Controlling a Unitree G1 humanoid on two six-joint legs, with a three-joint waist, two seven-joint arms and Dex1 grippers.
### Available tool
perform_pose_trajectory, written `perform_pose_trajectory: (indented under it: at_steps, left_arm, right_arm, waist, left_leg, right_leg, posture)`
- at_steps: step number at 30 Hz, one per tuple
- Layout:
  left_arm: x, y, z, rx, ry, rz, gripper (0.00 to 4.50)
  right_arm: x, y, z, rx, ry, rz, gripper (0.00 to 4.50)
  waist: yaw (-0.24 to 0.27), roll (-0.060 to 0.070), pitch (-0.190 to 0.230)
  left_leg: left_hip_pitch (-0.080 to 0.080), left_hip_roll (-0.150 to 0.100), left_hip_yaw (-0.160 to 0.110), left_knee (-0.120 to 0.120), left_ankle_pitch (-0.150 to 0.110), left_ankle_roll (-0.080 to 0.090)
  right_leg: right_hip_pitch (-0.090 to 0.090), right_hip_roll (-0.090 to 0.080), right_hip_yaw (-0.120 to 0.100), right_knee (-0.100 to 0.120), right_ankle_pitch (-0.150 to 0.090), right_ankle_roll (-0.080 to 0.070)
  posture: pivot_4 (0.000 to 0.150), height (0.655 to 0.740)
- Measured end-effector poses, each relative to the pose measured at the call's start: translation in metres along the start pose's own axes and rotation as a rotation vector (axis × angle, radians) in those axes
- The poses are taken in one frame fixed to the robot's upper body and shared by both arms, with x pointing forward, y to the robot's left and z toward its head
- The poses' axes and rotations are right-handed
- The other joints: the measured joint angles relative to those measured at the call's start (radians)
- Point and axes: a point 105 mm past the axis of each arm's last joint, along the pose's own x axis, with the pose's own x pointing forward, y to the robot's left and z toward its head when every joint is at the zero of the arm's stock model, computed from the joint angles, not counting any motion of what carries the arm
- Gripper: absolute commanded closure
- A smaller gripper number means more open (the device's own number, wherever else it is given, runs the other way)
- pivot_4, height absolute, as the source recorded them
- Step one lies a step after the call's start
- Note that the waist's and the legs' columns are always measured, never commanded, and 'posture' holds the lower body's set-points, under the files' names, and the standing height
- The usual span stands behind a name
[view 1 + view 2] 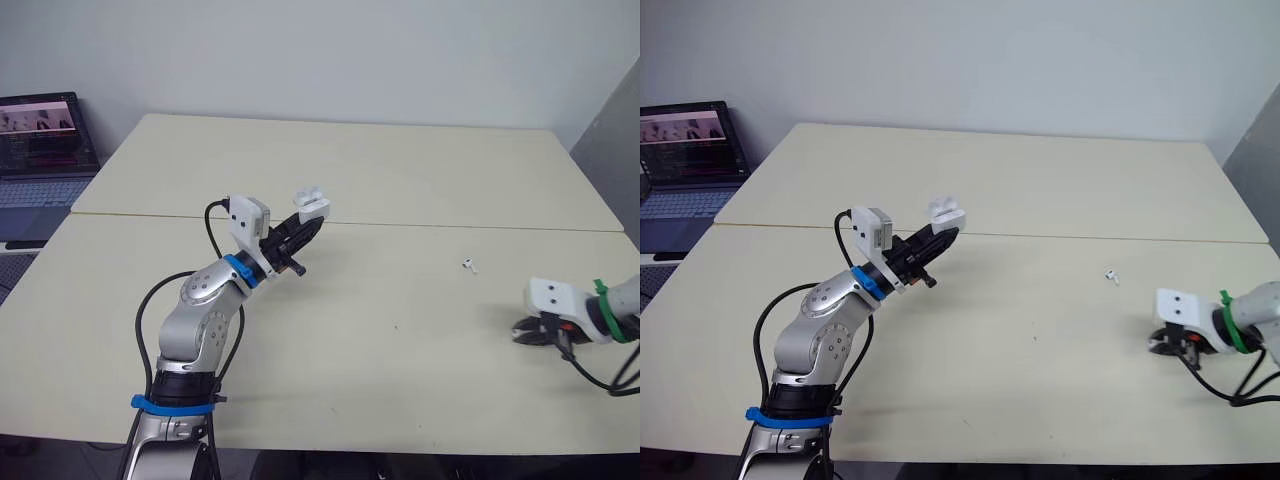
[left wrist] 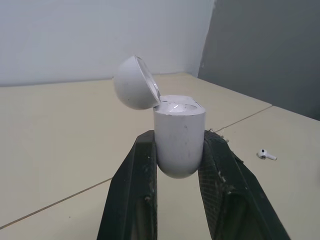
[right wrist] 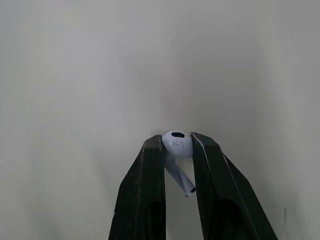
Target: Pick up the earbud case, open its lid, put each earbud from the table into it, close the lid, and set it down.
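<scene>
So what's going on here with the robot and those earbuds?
The left gripper holds the earbud case off the table with its lid open. The right gripper, low over the table on the robot's right, has one earbud pinched between its fingers. A second earbud lies on the table between the two arms.

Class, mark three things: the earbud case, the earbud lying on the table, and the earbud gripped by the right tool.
earbud case [image 2: 179,140], left wrist view, front of its body.
table earbud [image 1: 469,265], left eye view, its middle.
gripped earbud [image 3: 176,144], right wrist view, its rounded head.
</scene>
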Motion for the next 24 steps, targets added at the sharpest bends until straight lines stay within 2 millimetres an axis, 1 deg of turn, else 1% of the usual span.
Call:
perform_pose_trajectory:
  at_steps: [4,6,10,12,15,24]
  left_arm:
    - [0.002,-0.003,0.003,-0.014,-0.026,-0.003,3.77]
    - [0.002,-0.004,0.004,-0.016,-0.028,-0.004,3.77]
    - [0.002,-0.010,0.005,-0.012,-0.032,-0.019,3.77]
    - [0.002,-0.010,0.004,-0.015,-0.029,-0.020,3.77]
    - [0.002,-0.010,0.003,-0.019,-0.023,-0.021,3.77]
    - [0.002,-0.012,0.001,-0.025,-0.014,-0.026,3.77]
  right_arm:
    - [-0.013,-0.003,-0.034,0.008,0.107,-0.016,4.10]
    - [-0.018,-0.002,-0.045,0.012,0.145,-0.014,4.10]
    - [-0.020,0.000,-0.051,0.016,0.151,-0.010,4.10]
    - [-0.020,0.001,-0.053,0.024,0.152,-0.010,3.35]
    - [-0.022,0.001,-0.054,0.042,0.154,-0.017,2.44]
    - [-0.024,0.005,-0.061,0.051,0.187,-0.006,2.44]
  waist:
    - [-0.007,0.000,0.000]
    - [-0.007,0.000,0.000]
    - [-0.006,0.000,0.000]
    - [-0.004,0.000,0.000]
    - [-0.004,0.000,0.000]
    - [-0.003,0.000,0.000]
  left_leg:
    - [0.001,0.000,0.000,0.001,0.000,0.000]
    - [0.001,0.000,0.000,0.001,0.000,0.000]
    - [0.000,0.000,-0.001,0.001,0.000,0.000]
    - [0.000,0.000,-0.001,0.001,0.000,0.000]
    - [0.000,0.000,-0.001,0.001,0.000,0.000]
    - [0.000,0.000,-0.001,0.001,0.000,0.000]
  right_leg:
    - [0.001,0.000,0.001,0.000,0.001,0.001]
    - [0.001,0.000,0.001,0.000,0.001,0.001]
    - [0.002,0.000,0.001,0.000,0.001,0.001]
    - [0.002,0.000,0.000,0.000,0.001,0.001]
    - [0.002,0.000,0.000,0.000,0.001,0.001]
    - [0.002,0.000,0.000,0.000,0.001,0.001]
  posture:
    - [0.150,0.7400]
    - [0.150,0.7400]
    - [0.150,0.7400]
    - [0.150,0.7400]
    - [0.150,0.7400]
    - [0.150,0.7400]
